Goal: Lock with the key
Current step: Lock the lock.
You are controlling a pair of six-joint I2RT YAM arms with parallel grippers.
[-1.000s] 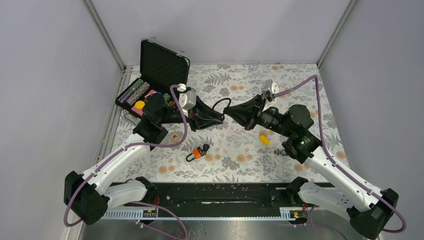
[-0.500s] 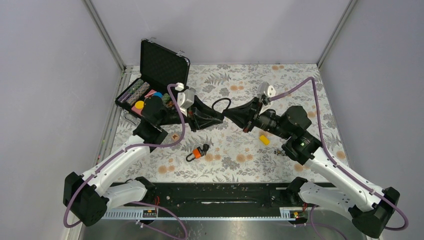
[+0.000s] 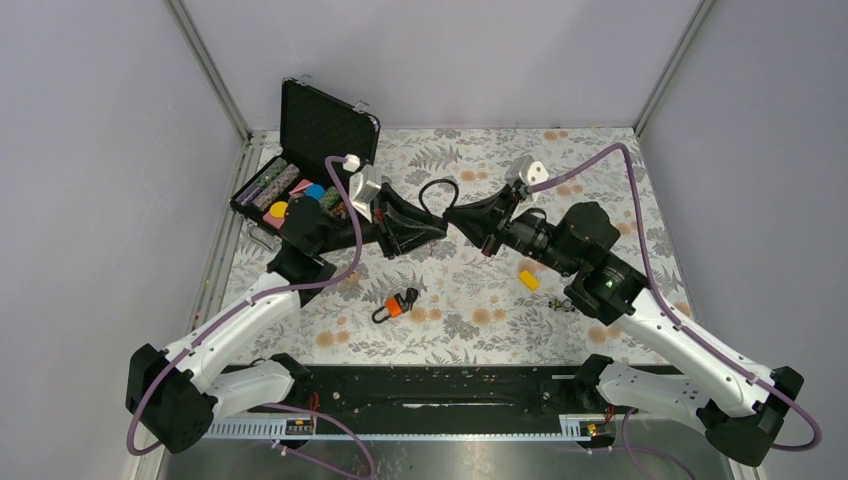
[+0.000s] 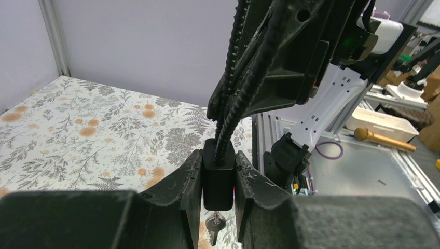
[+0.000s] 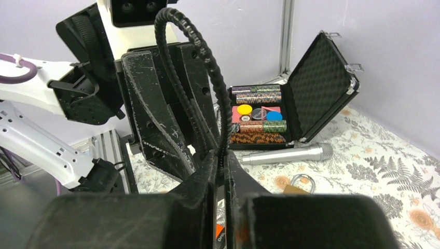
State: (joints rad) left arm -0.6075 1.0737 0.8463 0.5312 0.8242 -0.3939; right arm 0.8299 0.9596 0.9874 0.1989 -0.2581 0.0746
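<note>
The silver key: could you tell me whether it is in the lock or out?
In: the small silver key sticks out from the underside of the black block-shaped lock body held by the left gripper.

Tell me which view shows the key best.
Left wrist: the key hangs below the black lock body clamped in the left gripper. In the top view it cannot be made out; the right wrist view shows only the cable.

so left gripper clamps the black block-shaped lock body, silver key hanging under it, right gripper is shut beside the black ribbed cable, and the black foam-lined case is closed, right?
No: the black foam-lined case is open, lid raised; the right wrist view shows it. Rest holds: left gripper on the black lock body, silver key below, right gripper shut beside the black ribbed cable.
</note>
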